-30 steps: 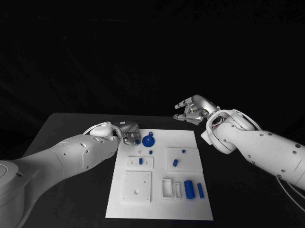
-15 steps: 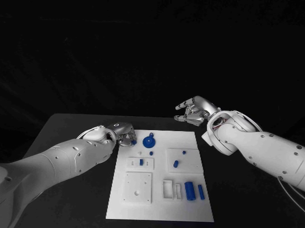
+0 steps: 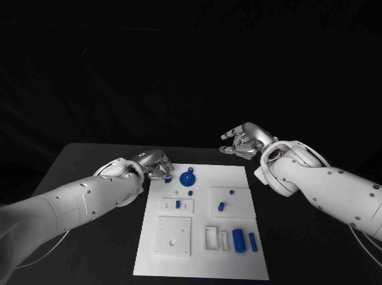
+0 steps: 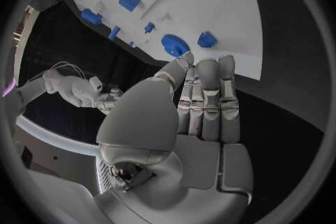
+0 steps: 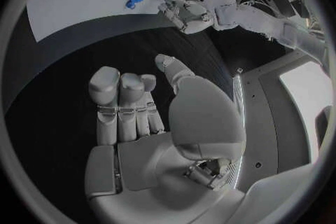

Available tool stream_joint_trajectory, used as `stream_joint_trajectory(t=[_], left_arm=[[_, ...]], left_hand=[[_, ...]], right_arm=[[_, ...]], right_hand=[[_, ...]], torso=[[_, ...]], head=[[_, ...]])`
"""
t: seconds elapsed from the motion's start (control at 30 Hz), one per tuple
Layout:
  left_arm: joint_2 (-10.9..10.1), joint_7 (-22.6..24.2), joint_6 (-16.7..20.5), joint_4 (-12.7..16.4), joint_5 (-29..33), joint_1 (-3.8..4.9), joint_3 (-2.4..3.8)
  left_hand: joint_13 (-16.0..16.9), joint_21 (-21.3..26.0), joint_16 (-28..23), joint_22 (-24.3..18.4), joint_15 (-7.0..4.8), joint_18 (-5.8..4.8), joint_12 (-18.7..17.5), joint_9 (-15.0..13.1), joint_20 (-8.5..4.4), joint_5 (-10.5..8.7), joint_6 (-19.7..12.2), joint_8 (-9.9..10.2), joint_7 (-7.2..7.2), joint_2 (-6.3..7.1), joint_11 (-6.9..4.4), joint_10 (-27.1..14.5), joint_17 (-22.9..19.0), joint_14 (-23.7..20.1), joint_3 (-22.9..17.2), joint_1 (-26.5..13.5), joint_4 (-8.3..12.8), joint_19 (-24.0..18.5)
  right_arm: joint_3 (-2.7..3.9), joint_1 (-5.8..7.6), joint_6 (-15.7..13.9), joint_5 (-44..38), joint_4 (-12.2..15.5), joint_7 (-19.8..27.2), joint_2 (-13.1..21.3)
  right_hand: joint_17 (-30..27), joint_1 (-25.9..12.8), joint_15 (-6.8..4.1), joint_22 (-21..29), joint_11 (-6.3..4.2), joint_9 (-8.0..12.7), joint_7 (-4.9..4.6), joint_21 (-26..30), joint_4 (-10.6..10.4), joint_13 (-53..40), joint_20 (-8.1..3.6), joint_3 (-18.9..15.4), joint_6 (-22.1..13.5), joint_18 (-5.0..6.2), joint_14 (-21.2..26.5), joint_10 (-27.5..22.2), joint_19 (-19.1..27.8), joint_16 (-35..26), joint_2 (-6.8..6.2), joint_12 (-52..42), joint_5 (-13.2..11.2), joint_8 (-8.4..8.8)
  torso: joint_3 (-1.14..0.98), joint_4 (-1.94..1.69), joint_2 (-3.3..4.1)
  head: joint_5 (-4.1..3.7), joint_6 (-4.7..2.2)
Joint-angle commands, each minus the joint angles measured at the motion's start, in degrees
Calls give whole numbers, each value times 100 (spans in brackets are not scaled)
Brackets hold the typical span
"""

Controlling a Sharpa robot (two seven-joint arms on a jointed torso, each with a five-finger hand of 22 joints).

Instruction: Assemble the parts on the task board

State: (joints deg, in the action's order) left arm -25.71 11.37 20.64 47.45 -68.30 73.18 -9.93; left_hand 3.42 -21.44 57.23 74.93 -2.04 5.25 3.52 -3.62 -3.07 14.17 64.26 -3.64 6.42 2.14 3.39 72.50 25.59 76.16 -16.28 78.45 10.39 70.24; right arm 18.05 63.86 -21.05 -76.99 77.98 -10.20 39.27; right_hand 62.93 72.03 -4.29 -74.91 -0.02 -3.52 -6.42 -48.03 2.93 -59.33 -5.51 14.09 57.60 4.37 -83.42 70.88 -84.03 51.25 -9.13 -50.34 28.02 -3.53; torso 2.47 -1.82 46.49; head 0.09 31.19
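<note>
task board (image 3: 204, 243): white plate, centre-bottom of the head frame, lying on the black counter (image 3: 88, 160).
parts: blue round gear-like piece (image 3: 187, 177) near the board's upper left; small blue pegs (image 3: 221, 205) mid-board; two upright blue blocks (image 3: 239, 238) lower right.
my left hand (image 3: 157, 164): at the board's upper-left corner, just left of the round piece; fingers curled towards the thumb, side by side, holding nothing.
my right hand (image 3: 245, 140): up off the counter, upper right of the board, fingers loosely curled, empty.

Dim scene, black surroundings; wrist views bend strongly at the rims
</note>
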Motion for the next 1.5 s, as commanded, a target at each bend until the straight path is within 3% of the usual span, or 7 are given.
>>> stream_joint_trajectory(t=[0.03, 0.23, 0.57, 0.63, 0.93, 1.1, 1.5], left_arm=[[-76, 225, 182, 166, 625, 5, 68], [-208, 200, 148, 337, 849, 6, 184], [-228, 32, -72, 218, 82, 23, 216], [-201, 32, -134, 151, -179, 30, 210], [-18, 15, -634, -191, -1391, 72, 116], [71, 16, -984, -254, -1753, 96, 33], [213, 119, -1257, -287, -1922, 152, -231]], left_hand=[[-5, 35, -24, 109, 2, 72, -22, -8, -2, 20, -33, 3, -3, 71, -14, -23, 10, 37, -21, 1, -28, 43], [-5, 37, -27, 111, 4, 73, -22, -7, -1, 26, -36, 5, -2, 77, -9, -34, 16, 37, -29, -2, -30, 40], [-7, 21, -111, 156, 62, 98, -20, -4, 44, 67, -66, 5, 35, 216, 98, -358, 28, -210, -160, 159, 136, -165], [-7, -164, -60, 163, 49, 100, -20, -2, 31, -96, -86, 9, 0, 250, 103, -455, 58, -323, -345, 209, 269, -298], [-4, -945, -184, 139, 0, -37, -18, 6, -3, -93, -410, 10, -177, 497, 103, -1139, -303, -740, -444, 459, 561, -983], [0, -884, -145, 118, 0, -115, -15, 5, -1, -84, -590, 10, -311, 535, 11, -1361, -661, -900, -86, 700, 541, -1081], [2, -463, 205, 117, 9, -147, -15, 4, 11, -508, -631, 7, -316, 498, -15, -1250, -1090, -1002, 323, 725, 339, -936]], right_arm=[[0, -12, 58, -8, -10, 33, -6], [-1, -22, 68, 9, -16, 29, -3], [-5, -31, 95, 12, -19, 18, -8], [-6, -33, 100, 12, -23, 18, -13], [-9, -43, 114, 13, -43, 21, -46], [-10, -48, 119, 13, -53, 22, -59], [-11, -50, 125, 13, -54, 23, -78]], right_hand=[[5, -22, 3, -628, -32, -6, -5, -23, 0, -5, 23, 15, 56, 33, -16, -1, -210, 11, 29, -27, 25, -2], [5, -22, 3, -628, -32, -6, -5, -23, 0, -5, 23, 15, 56, 33, -16, -1, -210, 11, 29, -27, 25, -2], [17, -25, 1, -633, -36, -7, 0, -43, 1, -17, 21, 28, 79, 31, -21, 9, -214, 28, 39, -43, 21, -3], [17, -25, 1, -633, -36, -7, 0, -43, 1, -17, 21, 28, 79, 31, -21, 9, -214, 28, 39, -43, 21, -3], [17, -25, 1, -633, -36, -7, 0, -43, 1, -17, 21, 28, 79, 31, -21, 9, -214, 28, 39, -43, 21, -3], [17, -25, 1, -633, -36, -7, 0, -43, 1, -17, 21, 28, 79, 31, -21, 9, -214, 28, 39, -43, 21, -3], [17, -25, 1, -633, -36, -7, 0, -43, 1, -17, 21, 28, 79, 31, -21, 9, -214, 28, 39, -43, 21, -3]], torso=[[-3, -7, 1], [-9, -1, 6], [-17, 6, 11], [-15, 5, 10], [-19, 27, 19], [-24, 23, 19], [-23, 18, 19]], head=[[6, -2], [28, -11], [51, -21], [56, -21], [66, -21], [46, -18], [27, -9]])
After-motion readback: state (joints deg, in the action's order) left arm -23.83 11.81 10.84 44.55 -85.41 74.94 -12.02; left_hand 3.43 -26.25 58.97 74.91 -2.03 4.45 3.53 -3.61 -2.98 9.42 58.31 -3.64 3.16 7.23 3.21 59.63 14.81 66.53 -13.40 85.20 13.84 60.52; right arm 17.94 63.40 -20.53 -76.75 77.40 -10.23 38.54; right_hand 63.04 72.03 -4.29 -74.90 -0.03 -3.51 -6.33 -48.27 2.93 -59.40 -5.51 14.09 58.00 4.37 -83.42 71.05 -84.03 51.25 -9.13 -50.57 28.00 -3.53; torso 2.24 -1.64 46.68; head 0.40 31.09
